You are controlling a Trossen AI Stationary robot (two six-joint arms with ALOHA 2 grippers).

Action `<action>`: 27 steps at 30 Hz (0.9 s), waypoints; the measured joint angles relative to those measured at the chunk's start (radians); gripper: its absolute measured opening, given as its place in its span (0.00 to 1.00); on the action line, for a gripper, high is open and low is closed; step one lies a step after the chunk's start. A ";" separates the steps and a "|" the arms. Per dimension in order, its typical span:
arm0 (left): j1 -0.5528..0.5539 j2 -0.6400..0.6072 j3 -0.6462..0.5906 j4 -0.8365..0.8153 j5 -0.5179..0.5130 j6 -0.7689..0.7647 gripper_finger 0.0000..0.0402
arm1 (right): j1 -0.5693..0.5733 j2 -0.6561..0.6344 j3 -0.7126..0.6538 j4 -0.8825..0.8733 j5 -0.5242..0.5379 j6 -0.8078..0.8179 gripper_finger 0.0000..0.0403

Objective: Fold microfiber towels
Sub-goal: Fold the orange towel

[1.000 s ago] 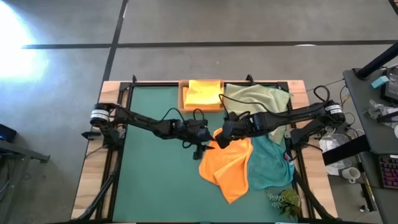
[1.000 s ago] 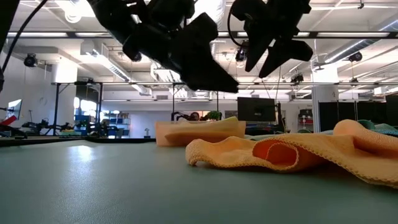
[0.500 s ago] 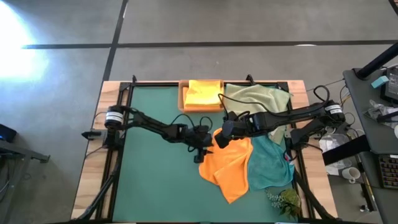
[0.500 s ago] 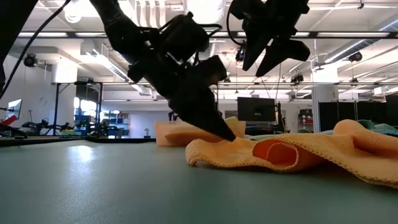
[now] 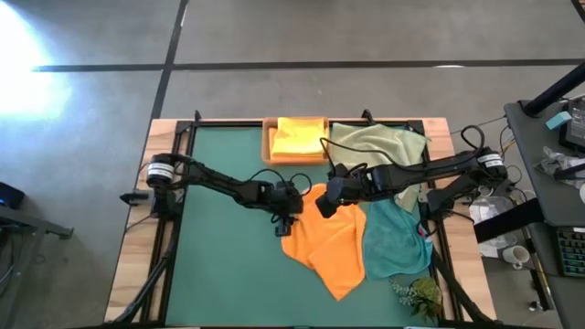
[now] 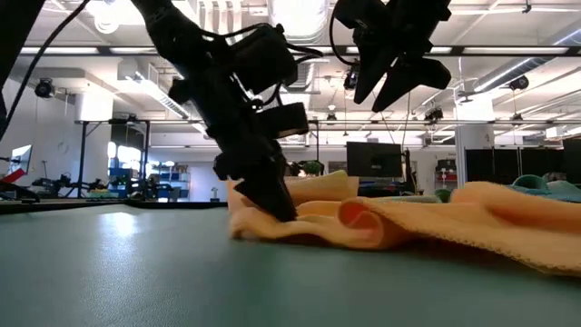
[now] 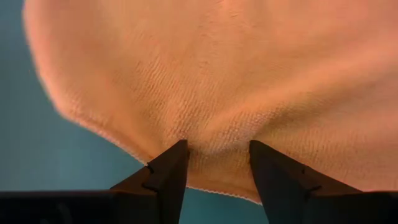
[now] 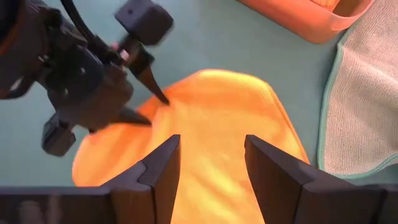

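An orange towel (image 5: 327, 249) lies rumpled on the green mat (image 5: 224, 265), a little right of the middle. My left gripper (image 5: 285, 224) stands open with its fingertips down on the towel's left part (image 6: 272, 213). My right gripper (image 5: 325, 208) hovers open above the towel's far part (image 8: 211, 118), touching nothing. A teal towel (image 5: 395, 242) lies to the right of the orange one, with a pale green towel (image 5: 377, 146) behind it. A yellow towel (image 5: 300, 137) sits folded in the plastic tray at the far edge. My left gripper sets both open fingertips (image 7: 177, 158) on the orange towel just inside its left edge (image 7: 217, 134). The fingers slant down from the table's left. A small ridge of cloth rises between them. The towel lies on the mat, slack.
The plastic tray (image 5: 271, 146) stands at the far edge, middle. A small green plant (image 5: 419, 294) sits at the near right corner. The mat's left half is bare green surface. Black frame rails run along the table's sides.
My left gripper has sunk and tipped steeper, coming down from above the mat onto the orange towel's left edge. That edge has slid toward the table's left, and the towel's open fold has shifted with it. My right gripper has stayed where it was.
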 joint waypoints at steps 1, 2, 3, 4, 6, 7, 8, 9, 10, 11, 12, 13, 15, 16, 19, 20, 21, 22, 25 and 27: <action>-0.001 -0.014 -0.001 -0.053 -0.037 -0.001 0.40 | 0.000 0.000 0.000 0.000 0.000 -0.001 0.41; -0.001 -0.025 -0.003 -0.101 -0.068 -0.003 0.40 | 0.000 0.000 0.000 0.000 0.000 -0.001 0.41; 0.000 -0.041 -0.003 -0.144 -0.090 -0.007 0.40 | 0.000 0.000 0.000 0.001 0.000 -0.002 0.41; 0.000 -0.056 -0.007 -0.197 -0.113 -0.024 0.40 | 0.000 0.000 0.000 0.000 0.000 -0.004 0.41; 0.003 -0.085 -0.014 -0.290 -0.130 -0.061 0.40 | 0.000 0.000 0.000 0.001 0.000 -0.004 0.41; 0.003 -0.093 -0.018 -0.327 -0.132 -0.075 0.40 | 0.000 0.000 -0.001 0.001 0.000 -0.004 0.41; 0.003 -0.105 -0.024 -0.356 -0.134 -0.090 0.40 | 0.000 0.000 -0.001 0.000 -0.001 -0.004 0.41; 0.003 -0.116 -0.032 -0.395 -0.134 -0.105 0.40 | 0.000 0.000 -0.002 0.001 0.000 -0.005 0.41; 0.003 -0.123 -0.040 -0.434 -0.134 -0.126 0.40 | 0.000 0.000 -0.002 0.001 -0.001 -0.005 0.41; 0.002 -0.130 -0.045 -0.459 -0.134 -0.145 0.40 | 0.000 0.000 -0.002 0.001 0.000 -0.004 0.41; 0.002 -0.136 -0.052 -0.488 -0.134 -0.162 0.40 | 0.000 0.000 -0.002 0.001 0.000 -0.004 0.41; 0.002 -0.138 -0.063 -0.508 -0.133 -0.178 0.40 | 0.000 0.000 -0.002 0.001 -0.001 -0.003 0.41; 0.002 -0.153 -0.088 -0.523 -0.128 -0.206 0.40 | 0.000 0.000 -0.002 0.002 -0.001 -0.002 0.41; 0.001 -0.158 -0.106 -0.526 -0.122 -0.227 0.40 | 0.000 0.000 -0.002 0.002 -0.001 -0.002 0.41; -0.003 -0.181 -0.148 -0.548 -0.081 -0.273 0.40 | 0.000 0.000 -0.002 0.008 -0.001 -0.001 0.41; -0.005 -0.193 -0.160 -0.546 -0.069 -0.286 0.40 | 0.000 0.000 -0.002 0.008 -0.001 -0.001 0.41; -0.008 -0.205 -0.171 -0.548 -0.054 -0.298 0.40 | 0.000 0.000 -0.002 0.008 -0.002 -0.001 0.41; -0.012 -0.220 -0.184 -0.556 -0.034 -0.308 0.40 | 0.000 0.000 -0.002 0.008 -0.004 -0.001 0.41; -0.035 -0.276 -0.206 -0.575 0.010 -0.307 0.40 | 0.000 0.000 -0.002 0.008 -0.024 -0.001 0.41; -0.053 -0.320 -0.222 -0.600 0.047 -0.308 0.40 | 0.000 0.000 -0.002 0.008 -0.033 0.000 0.41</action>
